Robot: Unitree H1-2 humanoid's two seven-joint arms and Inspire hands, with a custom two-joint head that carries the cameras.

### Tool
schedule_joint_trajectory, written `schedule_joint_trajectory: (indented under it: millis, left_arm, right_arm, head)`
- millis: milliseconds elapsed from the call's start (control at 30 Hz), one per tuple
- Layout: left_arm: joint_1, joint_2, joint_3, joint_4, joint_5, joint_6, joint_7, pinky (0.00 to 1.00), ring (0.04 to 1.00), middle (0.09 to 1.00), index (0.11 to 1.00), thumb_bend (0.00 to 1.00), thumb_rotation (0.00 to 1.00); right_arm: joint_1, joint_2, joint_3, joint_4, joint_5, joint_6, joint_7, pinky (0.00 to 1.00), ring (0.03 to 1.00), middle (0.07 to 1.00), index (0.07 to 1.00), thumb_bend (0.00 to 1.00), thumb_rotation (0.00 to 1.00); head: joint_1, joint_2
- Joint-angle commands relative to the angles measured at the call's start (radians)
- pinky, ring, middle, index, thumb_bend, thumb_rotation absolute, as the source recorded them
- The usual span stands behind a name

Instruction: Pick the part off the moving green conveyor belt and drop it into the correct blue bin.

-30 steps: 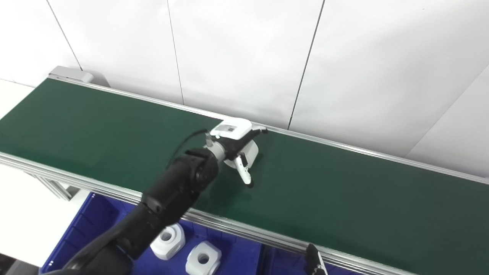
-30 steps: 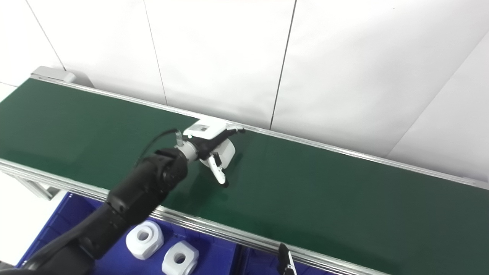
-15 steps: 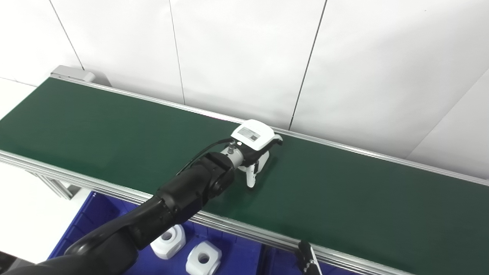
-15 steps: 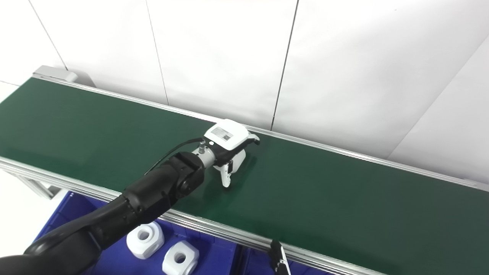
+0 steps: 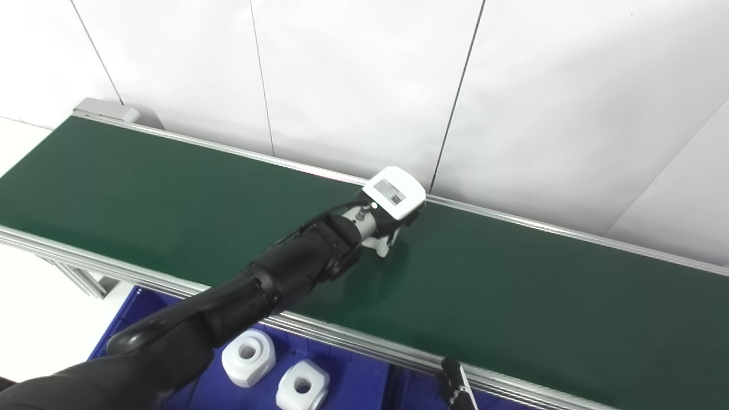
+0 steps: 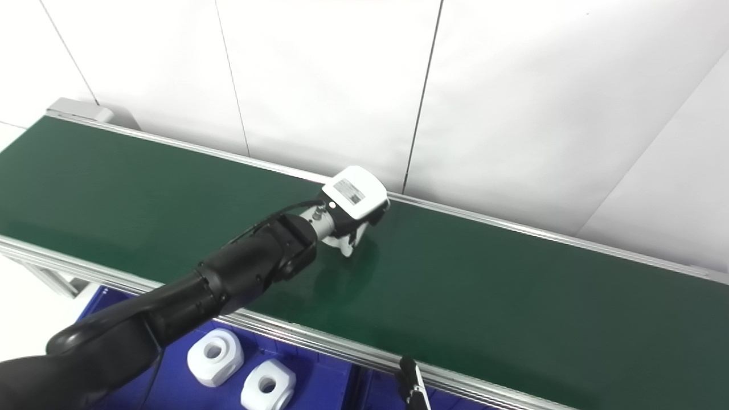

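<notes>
While the part (image 5: 380,246) lies on the green conveyor belt (image 5: 512,285) near its far rail, only a small white piece of it shows beneath the left hand (image 5: 393,212), which covers the rest. Left hand: lowered onto the part from above, white back facing the cameras, fingers curled down around the piece; whether they have closed firmly on it cannot be told from either view. Right hand (image 5: 455,390): only a dark tip shows at the bottom edge, below the near rail, and its opening cannot be judged. Blue bin (image 5: 353,387): set below the near edge of the belt, already containing 2 white parts with round holes (image 5: 248,357) (image 5: 300,384); a divider beside them suggests a second compartment to the right. Progress, as judged: the reach is complete and the grasp is in hand; lifting the part clear of the belt, carrying it over the near rail and releasing it into the proper bin all remain.
</notes>
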Motion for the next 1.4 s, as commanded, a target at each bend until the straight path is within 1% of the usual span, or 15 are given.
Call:
schedule_joint_trajectory:
  millis: [0, 33, 167, 300, 400, 500, 600, 733, 800, 933, 1133, 1200, 1233, 1333, 1367]
  left_arm:
    - [-0.051, -0.003, 0.013, -0.029, -0.003, -0.013, 0.008, 0.3, 0.338, 0.413, 0.511, 0.52, 0.0]
    - [-0.051, -0.003, 0.013, -0.03, -0.005, -0.013, 0.006, 0.31, 0.365, 0.444, 0.524, 0.51, 0.0]
    - [-0.049, -0.001, 0.016, -0.043, -0.004, -0.009, -0.009, 0.31, 0.376, 0.461, 0.535, 0.5, 0.0]
    - [-0.039, 0.007, 0.027, -0.084, -0.013, -0.011, -0.027, 0.34, 0.388, 0.476, 0.534, 0.5, 0.0]
    - [-0.026, 0.015, 0.045, -0.145, -0.027, -0.018, -0.043, 0.28, 0.366, 0.455, 0.537, 0.5, 0.0]
    - [-0.016, 0.022, 0.062, -0.213, -0.041, -0.013, -0.093, 0.3, 0.372, 0.457, 0.541, 0.5, 0.0]
    - [-0.001, 0.027, 0.088, -0.31, -0.047, -0.012, -0.139, 0.29, 0.369, 0.455, 0.539, 0.5, 0.0]
    - [0.013, 0.029, 0.114, -0.396, -0.056, -0.016, -0.187, 0.29, 0.368, 0.457, 0.537, 0.5, 0.0]
    - [0.019, 0.029, 0.126, -0.431, -0.057, -0.02, -0.208, 0.32, 0.377, 0.477, 0.535, 0.5, 0.0]
    - [0.027, 0.031, 0.146, -0.477, -0.065, -0.04, -0.222, 0.32, 0.379, 0.487, 0.533, 0.5, 0.0]
    - [0.034, 0.044, 0.172, -0.558, -0.074, -0.046, -0.283, 0.35, 0.401, 0.514, 0.509, 0.5, 0.0]
    - [0.06, 0.053, 0.193, -0.613, -0.089, -0.042, -0.309, 0.33, 0.402, 0.526, 0.488, 0.5, 0.0]
    - [0.085, 0.056, 0.207, -0.651, -0.106, -0.037, -0.326, 0.33, 0.401, 0.528, 0.481, 0.5, 0.0]
    - [0.142, 0.059, 0.234, -0.731, -0.133, -0.027, -0.378, 0.34, 0.403, 0.499, 0.517, 0.5, 0.0]
    - [0.161, 0.056, 0.241, -0.759, -0.136, -0.02, -0.401, 0.34, 0.399, 0.49, 0.525, 0.5, 0.0]
  right_arm:
    - [0.005, 0.009, 0.009, -0.038, 0.005, 0.005, 0.014, 1.0, 0.99, 0.991, 1.0, 0.87, 0.97]
    - [0.006, 0.009, 0.01, -0.04, 0.007, 0.007, 0.015, 1.0, 0.99, 0.992, 1.0, 0.87, 0.96]
    - [0.007, 0.008, 0.012, -0.043, 0.004, 0.009, 0.014, 1.0, 0.982, 0.989, 1.0, 0.86, 0.96]
    - [0.008, 0.008, 0.013, -0.044, -0.005, 0.007, 0.009, 1.0, 0.973, 0.983, 1.0, 0.86, 0.97]
    - [0.009, 0.009, 0.013, -0.045, -0.014, 0.007, 0.006, 1.0, 0.977, 0.982, 1.0, 0.86, 0.97]
    - [0.008, 0.009, 0.013, -0.048, -0.014, 0.006, 0.007, 1.0, 0.97, 0.983, 1.0, 0.85, 0.97]
    - [0.006, 0.01, 0.012, -0.051, -0.014, 0.016, 0.007, 1.0, 0.969, 0.979, 1.0, 0.86, 0.96]
    - [0.003, 0.008, 0.013, -0.05, -0.013, 0.02, 0.009, 1.0, 0.988, 0.975, 1.0, 0.86, 0.96]
    - [0.001, 0.008, 0.013, -0.047, -0.014, 0.015, 0.009, 1.0, 0.986, 0.977, 1.0, 0.85, 0.96]
    - [-0.004, 0.008, 0.012, -0.039, -0.018, 0.011, 0.009, 1.0, 0.985, 0.976, 1.0, 0.85, 0.96]
    - [-0.005, 0.008, 0.017, -0.043, -0.015, 0.015, 0.013, 1.0, 0.997, 0.984, 1.0, 0.85, 0.96]
    - [-0.001, 0.007, 0.018, -0.054, -0.016, 0.019, 0.012, 1.0, 0.993, 0.985, 1.0, 0.84, 0.96]
    - [0.002, 0.004, 0.018, -0.065, -0.012, 0.027, 0.014, 1.0, 0.991, 0.985, 1.0, 0.84, 0.96]
    - [0.012, -0.006, 0.019, -0.099, -0.002, 0.056, 0.021, 1.0, 0.998, 0.996, 1.0, 0.84, 0.96]
    - [0.017, -0.012, 0.019, -0.118, 0.003, 0.071, 0.024, 1.0, 0.999, 0.998, 1.0, 0.84, 0.96]
  head:
    - [0.001, 0.002]
    - [0.001, 0.002]
    - [0.001, 0.003]
    - [0.001, 0.004]
    - [0.0, 0.005]
    - [-0.001, 0.009]
    - [0.003, 0.008]
    - [0.005, 0.009]
    - [0.005, 0.009]
    - [0.004, 0.007]
    - [0.008, 0.012]
    - [0.024, 0.03]
    - [0.039, 0.045]
    - [0.056, 0.067]
    - [0.078, 0.095]
